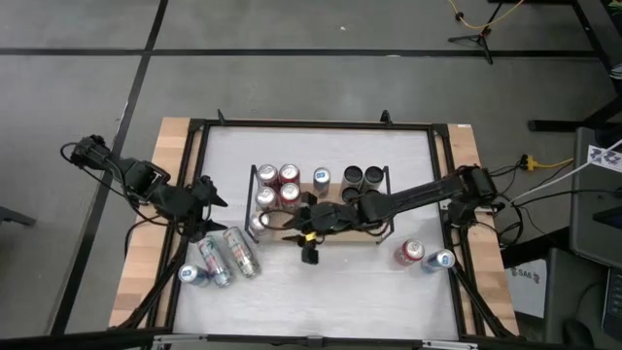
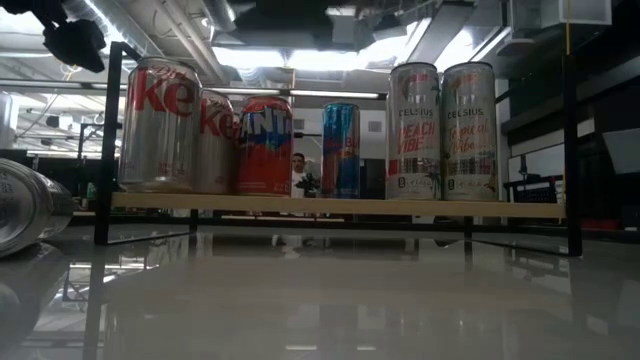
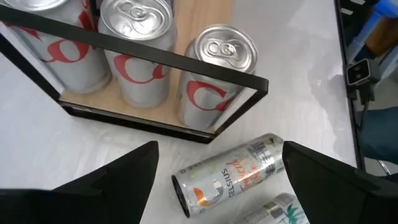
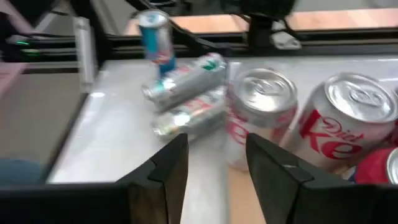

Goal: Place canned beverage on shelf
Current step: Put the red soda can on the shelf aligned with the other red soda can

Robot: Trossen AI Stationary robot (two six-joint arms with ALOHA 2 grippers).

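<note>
The shelf [image 1: 335, 236] already holds several upright cans: Coke cans [image 1: 267, 176] at one end, a blue can [image 1: 322, 178] in the middle, four dark-topped cans [image 1: 362, 177] at the other end. More are left on the table: two Celsius cans [image 1: 229, 256] lying down near the left gripper [image 1: 209, 194], which is open and empty. Their long axes are flat and slanted to the shelf edge. A red can [image 1: 409, 253] stands on the right. The right gripper [image 1: 292, 220] is over the shelf front, half open, holding nothing.
</note>
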